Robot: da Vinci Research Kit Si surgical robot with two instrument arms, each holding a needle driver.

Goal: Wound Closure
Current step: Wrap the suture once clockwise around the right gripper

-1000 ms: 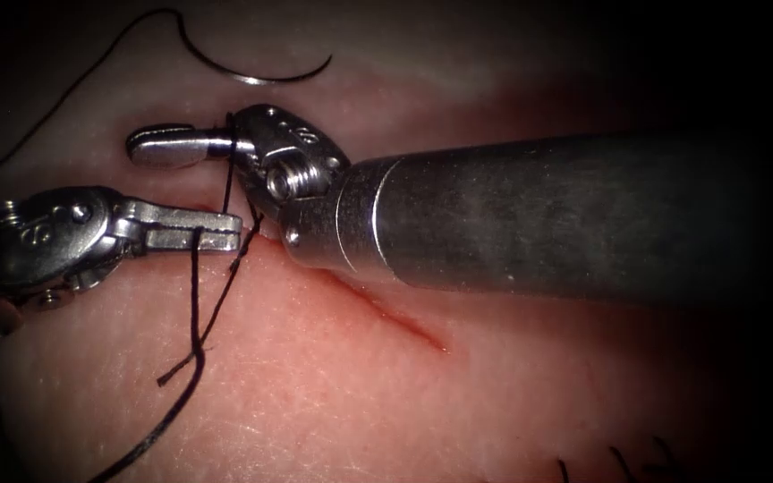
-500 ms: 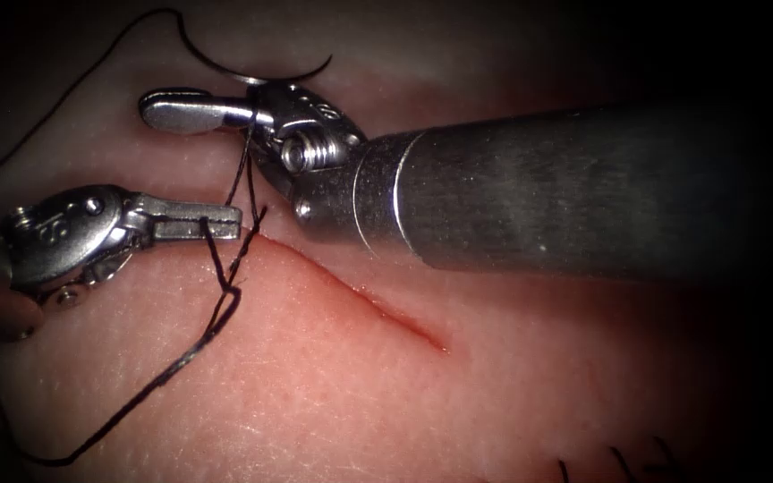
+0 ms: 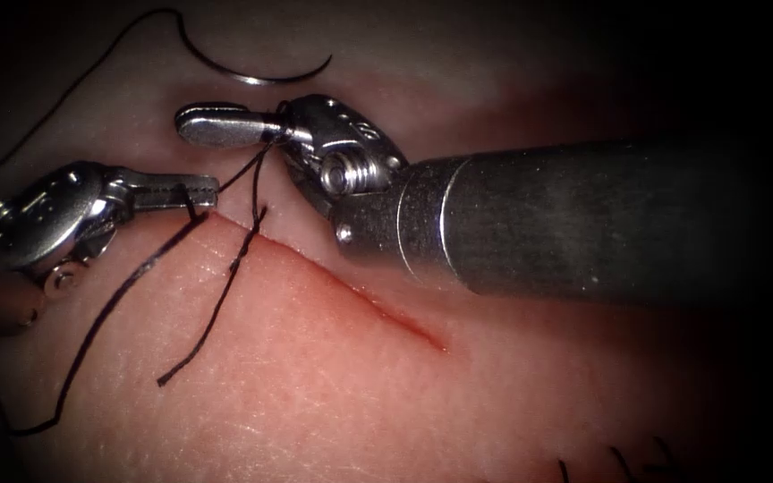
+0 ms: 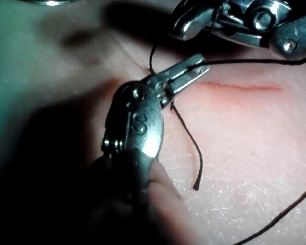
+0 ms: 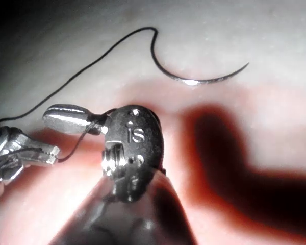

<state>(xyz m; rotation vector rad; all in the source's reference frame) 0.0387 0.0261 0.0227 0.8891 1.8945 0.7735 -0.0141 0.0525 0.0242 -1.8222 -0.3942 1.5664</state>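
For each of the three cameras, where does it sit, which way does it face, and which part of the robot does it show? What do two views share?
Endoscope view: above and in front of the cut; left tool shut on thread, right tool shut with thread looped round its jaws; needle lies free on the tissue.
Left wrist view: rides by the left wrist, looks along its shaft at its own jaws.
Right wrist view: rides by the right wrist, faces its own jaws.
Shared: endoscope and right wrist views both show the needle.

A strong light falls on the middle of the scene and makes hard dark shadows. Toward the edges, everything fades into darkness. No wall or floor can be made out.
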